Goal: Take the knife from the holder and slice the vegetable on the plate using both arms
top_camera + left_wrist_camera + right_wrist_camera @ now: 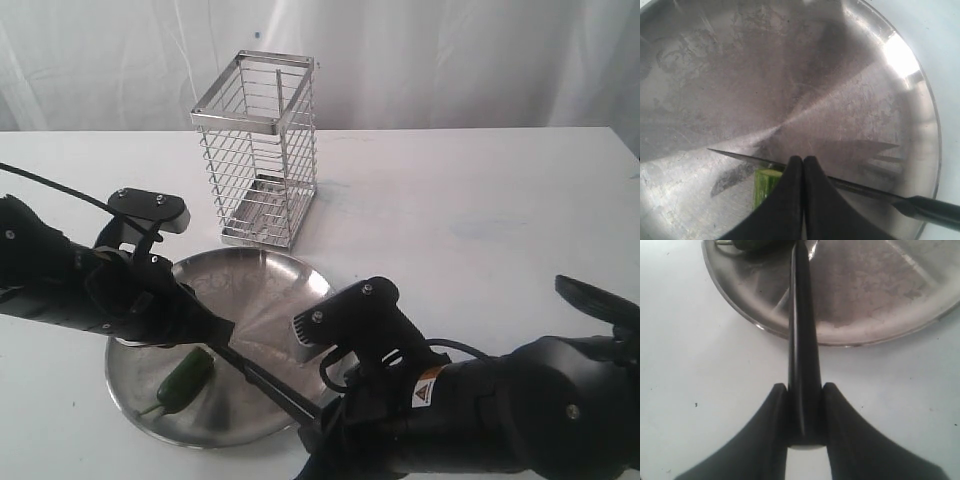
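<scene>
Knife (802, 355): the right claw (804, 390) is clenched on the rear of the black handle, one finger on each flank, with the handle's butt showing between the fingers. The handle is smooth, slim and tapered, so it is judged slippery and liable to roll or pivot under cutting load. Hold it square, well back on the handle, and never on the blade. The knife looks rigid and light. The narrow blade probably tolerates downward pressure better than sideways force.

The handle runs over the rim of the plate (265, 290), and the blade's point lies above the dish floor.

Vegetable (764, 186): it lies on the plate, on the left arm's side. Its pale cut face sits right at the blade. Whether the edge is touching it or is just beside it cannot be told. The skin is glossy and the body is short and rounded, so it is judged prone to rolling or skidding on the brushed steel. It is firm but bruisable, so pin it from above and clear of the cut line.

Left claw (802, 161): it is fully clenched with the fingertips together, holds nothing, and is poised over the vegetable beside the blade. Contact cannot be confirmed.

Holder (255, 150): the wire basket stands upright on the tabletop (480, 200), just beyond the plate.
</scene>
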`<state>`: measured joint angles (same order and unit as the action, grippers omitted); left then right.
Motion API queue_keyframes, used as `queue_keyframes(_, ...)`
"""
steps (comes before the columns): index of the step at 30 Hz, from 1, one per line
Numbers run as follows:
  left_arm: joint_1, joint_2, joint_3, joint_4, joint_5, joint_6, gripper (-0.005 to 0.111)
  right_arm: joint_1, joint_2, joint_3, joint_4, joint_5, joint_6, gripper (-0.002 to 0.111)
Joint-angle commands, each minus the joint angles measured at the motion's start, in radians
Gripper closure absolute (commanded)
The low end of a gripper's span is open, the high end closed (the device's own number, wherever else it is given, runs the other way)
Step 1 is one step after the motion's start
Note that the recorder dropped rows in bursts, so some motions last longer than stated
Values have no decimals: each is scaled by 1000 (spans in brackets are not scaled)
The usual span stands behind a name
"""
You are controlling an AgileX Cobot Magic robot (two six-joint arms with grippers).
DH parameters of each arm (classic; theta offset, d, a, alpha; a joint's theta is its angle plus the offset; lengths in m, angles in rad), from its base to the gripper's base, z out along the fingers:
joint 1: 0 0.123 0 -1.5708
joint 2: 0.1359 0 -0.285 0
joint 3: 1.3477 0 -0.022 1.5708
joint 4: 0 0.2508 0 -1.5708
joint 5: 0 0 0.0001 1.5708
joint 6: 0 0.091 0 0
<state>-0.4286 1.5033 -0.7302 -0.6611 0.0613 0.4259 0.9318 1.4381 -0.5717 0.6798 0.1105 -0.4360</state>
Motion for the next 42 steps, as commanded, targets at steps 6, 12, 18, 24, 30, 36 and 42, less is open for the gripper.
queue_keyframes(6,-2,-2,-5,-12,15,1,107,29,-10,3,5,-15,3,108)
queue_keyframes(12,-2,-2,-5,-12,19,1,107,29,13,3,3,-20,3,108)
queue_keyframes(18,-2,-2,-5,-12,24,1,107,29,48,3,3,-22,3,108)
queue_keyframes(24,-2,-2,-5,-12,24,1,107,29,48,3,3,-25,3,108)
queue_keyframes(30,-2,-2,-5,-12,25,1,107,29,48,3,3,-25,3,108)
queue_keyframes(36,-2,9,-5,-12,67,44,107,29,48,3,3,-23,3,108)
queue_keyframes(42,-2,9,-34,-12,74,44,107,29,48,3,3,-20,3,108)
